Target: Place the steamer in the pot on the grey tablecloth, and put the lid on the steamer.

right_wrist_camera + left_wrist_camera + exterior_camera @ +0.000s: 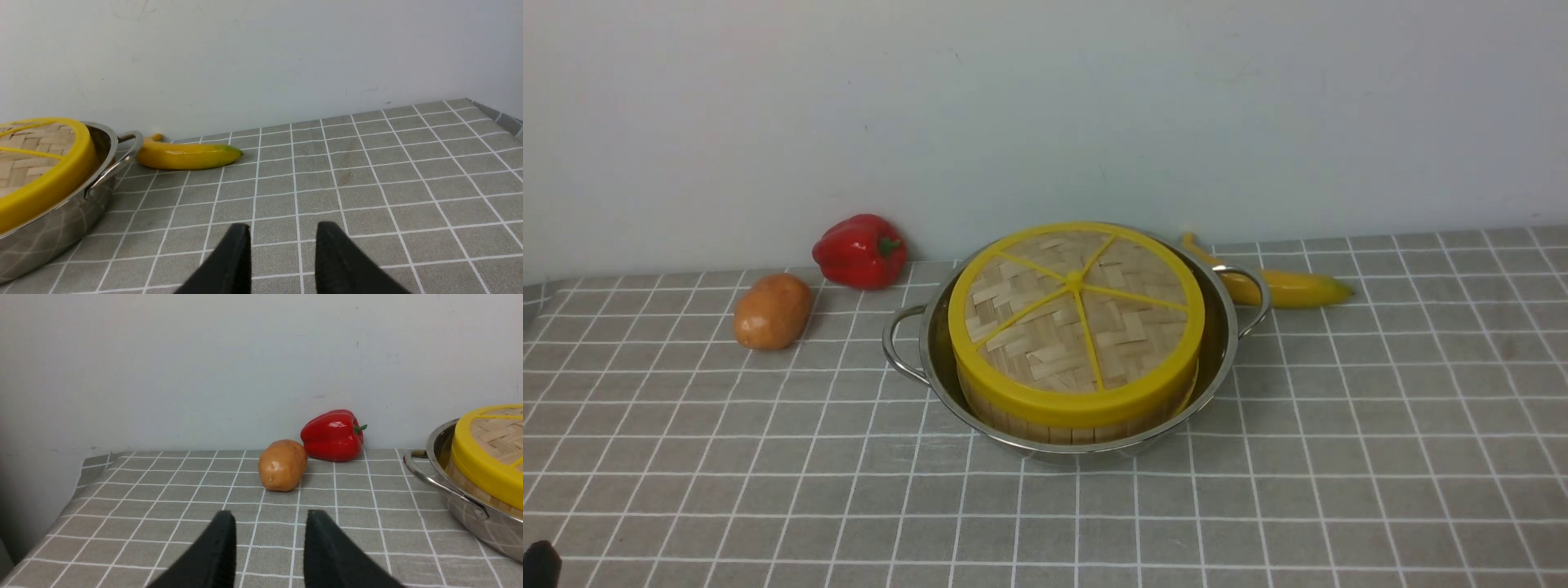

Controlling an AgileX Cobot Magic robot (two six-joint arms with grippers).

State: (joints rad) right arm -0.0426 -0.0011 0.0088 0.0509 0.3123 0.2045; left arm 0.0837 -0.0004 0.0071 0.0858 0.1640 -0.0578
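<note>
The lid (1076,314) was pale woven bamboo with a yellow rim and five yellow spokes. The pot (1225,343) was shiny silver steel. The tablecloth (1339,457) was grey, gridded with thin white lines. The pepper (860,250) was red, the potato (772,310) brown-orange, the banana (1282,286) yellow with a green tip.

Lid (1076,314) caps steamer (1066,426), seemingly slightly askew, in pot (1225,327) on grey tablecloth (1339,457).

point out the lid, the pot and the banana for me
lid (1076,282), front view, the hub where its yellow spokes meet
pot (900,349), front view, its left loop handle
banana (184,156), right wrist view, middle of its body
</note>
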